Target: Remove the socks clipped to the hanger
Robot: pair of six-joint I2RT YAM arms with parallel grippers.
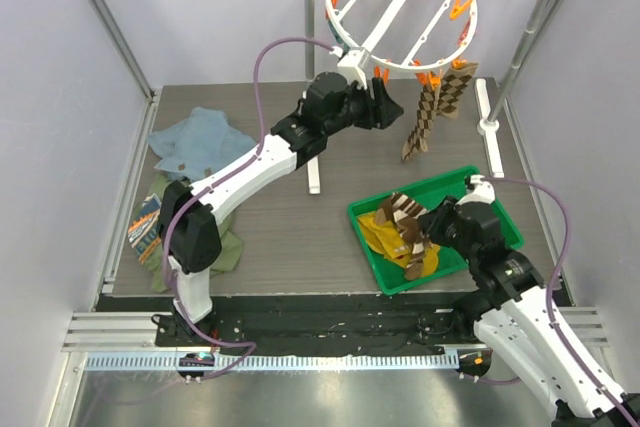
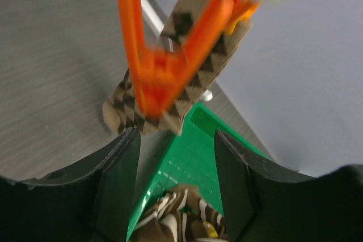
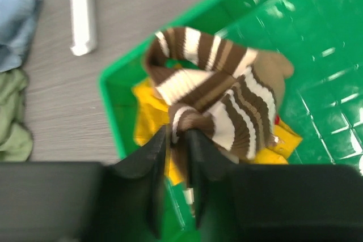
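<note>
Evidently the diamond-patterned socks [image 1: 432, 115], apparently two, hung from the near rim of the hanger [image 1: 329, 2], above the table and beyond the far edge of the green tray [image 1: 490, 217]. They were judged light, limp and knitted, not fragile, and with nothing stiff to push against. A pull low on the toe would probably only stretch the fabric. Hold was therefore best taken high on the cuff, just beneath the orange clip [image 2: 161, 77], or the clip's tails squeezed first.

The left gripper [image 2: 176, 140] stood to the left of those socks, its jaws apart and nothing between them. The right gripper [image 3: 178, 134] was over the tray, its jaws nearly together with a fold of the striped sock [image 3: 221, 100] at the tips. Whether the fold was pinched could not be told. That sock lay in the tray upon a mustard-yellow sock [image 3: 144, 117].

Only the overhead view showed the whole ring, and no other sock was seen on it. The overhead view also showed the orange clips at the cuffs. Only the right wrist view showed the fold at the fingertips, which the arm hid from above.
</note>
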